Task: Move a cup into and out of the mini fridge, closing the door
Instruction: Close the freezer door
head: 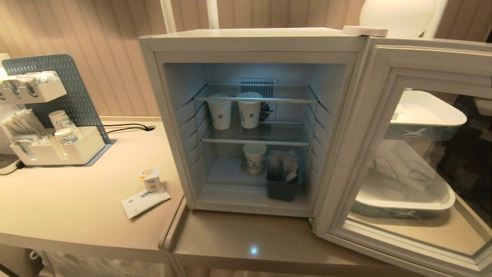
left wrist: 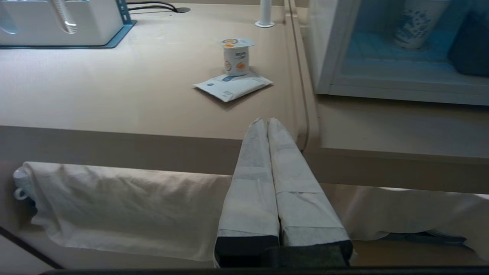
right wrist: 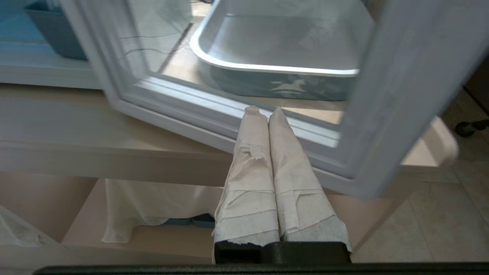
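The small white cup [head: 150, 179] [left wrist: 237, 56] with an orange label stands on the beige table left of the mini fridge [head: 253, 40], beside a flat white packet [head: 145, 202]. The fridge stands open, lit inside, its door [head: 388, 73] [right wrist: 412, 95] swung wide to the right. Neither arm shows in the head view. My left gripper [left wrist: 265, 122] is shut and empty, low in front of the table edge, short of the cup. Below the door's lower frame, my right gripper [right wrist: 263, 112] is also shut and holds nothing.
Inside the fridge are two paper cups [head: 235, 109] on the middle shelf, one paper cup [head: 254, 157] and a dark bin [head: 282, 184] on the floor. A pegboard organiser [head: 57, 148] stands at the far left. White trays [head: 407, 196] lie behind the door.
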Controlling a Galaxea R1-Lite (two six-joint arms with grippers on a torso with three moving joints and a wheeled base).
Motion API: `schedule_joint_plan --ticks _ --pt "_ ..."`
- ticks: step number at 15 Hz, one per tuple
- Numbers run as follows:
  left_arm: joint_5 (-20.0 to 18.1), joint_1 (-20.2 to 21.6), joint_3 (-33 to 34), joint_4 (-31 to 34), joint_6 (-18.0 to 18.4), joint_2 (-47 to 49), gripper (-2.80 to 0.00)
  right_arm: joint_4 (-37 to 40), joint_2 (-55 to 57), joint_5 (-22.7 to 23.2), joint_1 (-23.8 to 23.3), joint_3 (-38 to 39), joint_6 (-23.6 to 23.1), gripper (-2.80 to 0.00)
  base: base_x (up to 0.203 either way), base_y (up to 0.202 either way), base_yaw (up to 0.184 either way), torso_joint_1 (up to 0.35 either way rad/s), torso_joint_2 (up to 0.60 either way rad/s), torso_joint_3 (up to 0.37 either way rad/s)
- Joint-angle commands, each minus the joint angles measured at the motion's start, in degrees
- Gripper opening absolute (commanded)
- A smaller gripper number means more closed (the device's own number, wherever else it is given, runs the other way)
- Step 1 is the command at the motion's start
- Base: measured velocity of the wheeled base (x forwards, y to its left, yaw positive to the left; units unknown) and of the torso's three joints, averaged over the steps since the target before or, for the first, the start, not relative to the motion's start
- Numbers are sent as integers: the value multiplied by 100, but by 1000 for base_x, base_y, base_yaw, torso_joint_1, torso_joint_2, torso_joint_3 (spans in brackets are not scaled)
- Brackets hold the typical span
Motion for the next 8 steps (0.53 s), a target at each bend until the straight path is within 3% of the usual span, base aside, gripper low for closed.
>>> schedule_joint_plan --ticks 1,3,8 --pt "1 1 9 1 -22 -2 -280 17 -9 2 0 2 -3 -280 0 -190 0 2 2 -1" --pt "1 1 9 1 -22 -2 -280 17 -9 2 0 -6 -3 -280 0 -132 0 2 3 1" --pt "1 1 9 1 -22 -2 -280 7 -9 2 0 3 -3 -280 0 0 0 0 0 0"
